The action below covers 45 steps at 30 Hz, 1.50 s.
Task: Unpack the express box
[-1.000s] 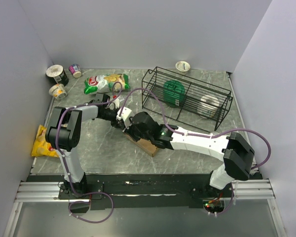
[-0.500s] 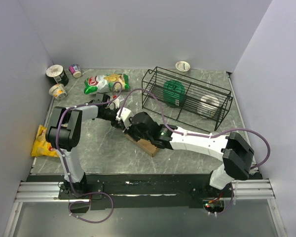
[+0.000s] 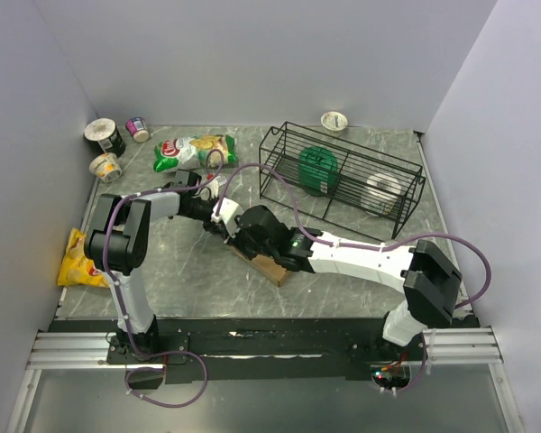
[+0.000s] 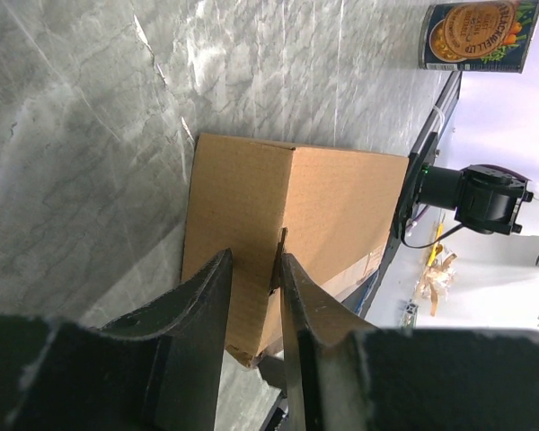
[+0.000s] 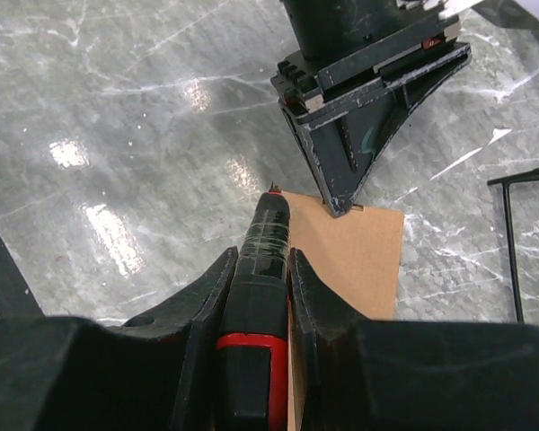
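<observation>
The express box (image 3: pixel 269 264) is a flat brown carton on the marble table, mostly hidden under my right arm in the top view. In the left wrist view the box (image 4: pixel 332 202) stands just ahead, and my left gripper (image 4: pixel 254 260) is shut on a thin cardboard flap edge at its near end. My right gripper (image 5: pixel 261 256) is shut on a black and red cutter (image 5: pixel 265 269). The cutter's tip touches the corner of the box (image 5: pixel 355 256), right beside the left gripper's fingers (image 5: pixel 341 171). In the top view both grippers meet at the box's far-left end (image 3: pixel 234 231).
A black wire basket (image 3: pixel 406 171) holds a green pack (image 3: pixel 316 169) and a white roll (image 3: pixel 380 191). A green chip bag (image 3: pixel 194 151), a yellow bag (image 3: pixel 77 259), cups (image 3: pixel 105 135) and a tin can (image 4: pixel 472 36) lie around.
Almost nothing differs; the right arm has shifted very slightly and both grippers stay at the box's far-left end.
</observation>
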{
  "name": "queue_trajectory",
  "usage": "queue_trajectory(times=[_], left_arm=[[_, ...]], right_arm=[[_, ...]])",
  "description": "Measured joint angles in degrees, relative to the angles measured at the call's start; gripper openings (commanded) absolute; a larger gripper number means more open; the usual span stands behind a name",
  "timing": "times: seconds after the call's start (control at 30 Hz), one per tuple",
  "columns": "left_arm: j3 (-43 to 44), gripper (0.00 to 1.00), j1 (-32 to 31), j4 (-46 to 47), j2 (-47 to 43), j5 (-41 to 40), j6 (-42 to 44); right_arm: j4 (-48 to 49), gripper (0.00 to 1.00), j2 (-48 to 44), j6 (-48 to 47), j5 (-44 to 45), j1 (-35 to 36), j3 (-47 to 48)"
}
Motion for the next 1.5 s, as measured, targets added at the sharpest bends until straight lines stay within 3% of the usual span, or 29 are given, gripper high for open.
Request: queue_trajectory(times=[0.77, 1.5], left_arm=[[0.2, 0.27, 0.0, -0.1, 0.1, 0.0, -0.6], [1.2, 0.23, -0.2, -1.3, 0.4, 0.4, 1.8]], right_arm=[[-13.3, 0.0, -7.0, 3.2, 0.0, -0.4, -3.1], [-18.2, 0.0, -16.4, -0.1, -1.7, -0.5, -9.8]])
